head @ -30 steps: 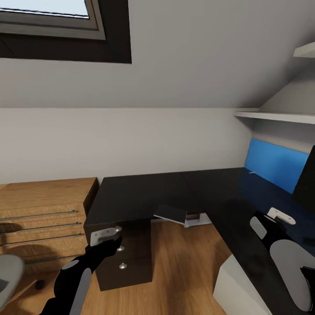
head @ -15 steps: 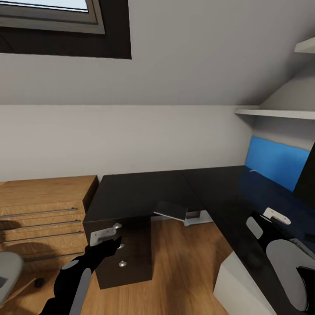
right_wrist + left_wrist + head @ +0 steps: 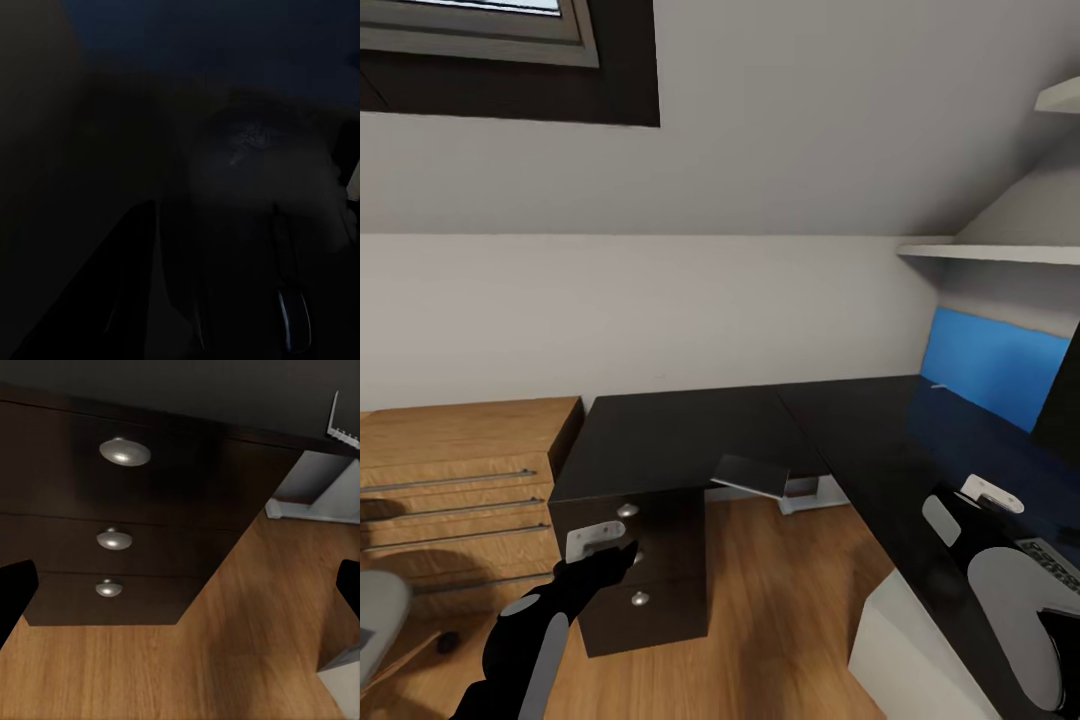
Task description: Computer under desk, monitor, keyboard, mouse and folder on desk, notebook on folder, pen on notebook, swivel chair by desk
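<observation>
Facing the desk point(image 3: 860, 440) corner in the bedroom, I judge the tidy-up well short of done. The monitor point(image 3: 1065, 405) is a black slab at the head view's right edge, on the desk by the blue panel point(image 3: 985, 365). A strip of keyboard point(image 3: 1055, 560) shows near my right arm, on the desk. The chair point(image 3: 378, 610) is a grey rounded seat edge at far left, well apart from the desk, so it needs moving. Folder, notebook, pen: not placed as far as I can see.

Left hand point(image 3: 600, 545) hovers by the drawer unit point(image 3: 645, 560), fingers point(image 3: 15, 589) spread wide, holding nothing. Right hand point(image 3: 992, 495) is over the desk; its wrist view is too dark, so I cannot tell its state.

Desk top is glossy black and flat. Drawer knobs point(image 3: 124, 451) are round brushed metal. Floor point(image 3: 780, 620) is warm wood plank; the cabinet point(image 3: 460, 470) is light wood with slim bar handles.
</observation>
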Controlling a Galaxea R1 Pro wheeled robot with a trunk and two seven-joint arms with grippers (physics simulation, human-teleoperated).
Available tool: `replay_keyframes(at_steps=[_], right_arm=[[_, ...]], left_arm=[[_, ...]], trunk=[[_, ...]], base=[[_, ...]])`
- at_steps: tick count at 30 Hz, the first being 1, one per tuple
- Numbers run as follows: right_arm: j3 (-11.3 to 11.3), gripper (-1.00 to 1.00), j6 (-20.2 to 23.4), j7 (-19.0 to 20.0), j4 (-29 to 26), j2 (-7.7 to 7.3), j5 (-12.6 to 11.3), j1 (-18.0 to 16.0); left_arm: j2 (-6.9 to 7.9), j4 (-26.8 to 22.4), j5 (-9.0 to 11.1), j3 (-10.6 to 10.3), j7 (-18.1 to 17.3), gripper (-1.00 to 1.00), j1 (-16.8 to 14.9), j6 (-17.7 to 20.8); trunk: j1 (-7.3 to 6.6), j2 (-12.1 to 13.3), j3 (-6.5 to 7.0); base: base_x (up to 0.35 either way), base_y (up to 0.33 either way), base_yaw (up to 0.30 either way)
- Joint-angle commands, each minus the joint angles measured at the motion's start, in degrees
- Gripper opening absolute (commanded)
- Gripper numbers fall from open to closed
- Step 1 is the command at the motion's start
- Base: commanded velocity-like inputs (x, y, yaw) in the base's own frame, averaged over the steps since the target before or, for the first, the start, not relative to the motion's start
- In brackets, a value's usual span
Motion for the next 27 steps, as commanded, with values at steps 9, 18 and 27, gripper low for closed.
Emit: replay_keyframes(at_steps=[9,18,27], right_arm=[[0.1,-1.00,0.1,0.0,-0.1,0.02,-0.4,0.0],[0.1,-1.00,0.1,-0.3,-0.1,0.02,-0.3,0.0],[0.3,-1.00,0.1,-5.0,-0.1,-0.03,-0.4,0.0]], left_arm=[[-0.03,0.1,0.6,0.0,0.4,1.00,0.0,0.3],[0.03,0.7,0.5,-0.1,0.4,1.00,0.0,0.3],[0.18,1.4,0.4,-0.1,0.3,1.00,0.0,0.1]], trunk=[[1.10,-2.1,-0.97],[1.10,-2.1,-0.97],[1.10,-2.1,-0.97]], base=[[0.000,0.000,0.000],[0.000,0.000,0.000],[0.077,0.000,0.000]])
